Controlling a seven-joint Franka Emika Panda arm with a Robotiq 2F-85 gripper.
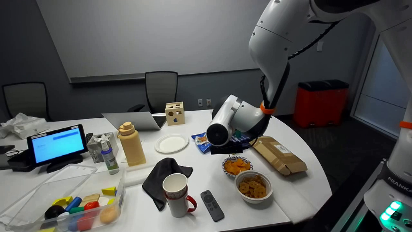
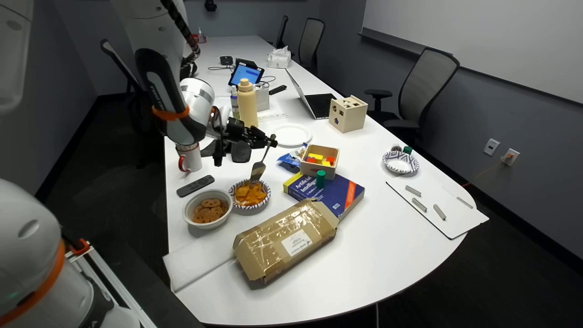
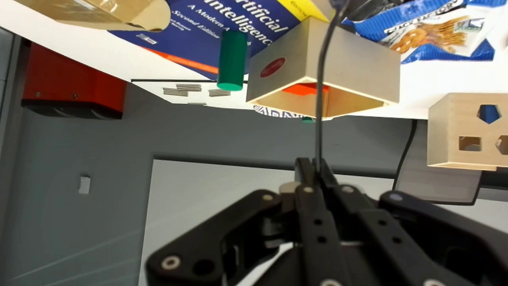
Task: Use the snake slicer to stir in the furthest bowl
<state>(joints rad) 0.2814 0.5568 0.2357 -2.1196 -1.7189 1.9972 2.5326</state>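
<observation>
The metal slicer [image 2: 258, 172] has a flat blade and a thin handle. My gripper [image 2: 273, 142] is shut on the end of its handle; the handle also shows between the fingertips [image 3: 316, 165] in the wrist view. The slicer hangs tilted, blade down, over a patterned bowl [image 2: 249, 207] of orange chips. Its tip overlaps the chips; whether it touches them I cannot tell. That bowl [image 1: 226, 174] touches or nearly touches a white bowl [image 1: 254, 201] of round brown snacks, also seen in an exterior view [image 2: 207, 226]. In that view the gripper is mostly hidden behind the wrist.
A cardboard box [image 2: 287, 241] and a blue book [image 2: 328, 193] with a wooden block box [image 2: 317, 169] stand beside the bowls. A remote [image 1: 212, 205], mugs [image 1: 177, 196] and a dark cloth [image 1: 167, 180] lie nearby. Another patterned bowl [image 2: 401, 171] stands at the far table edge.
</observation>
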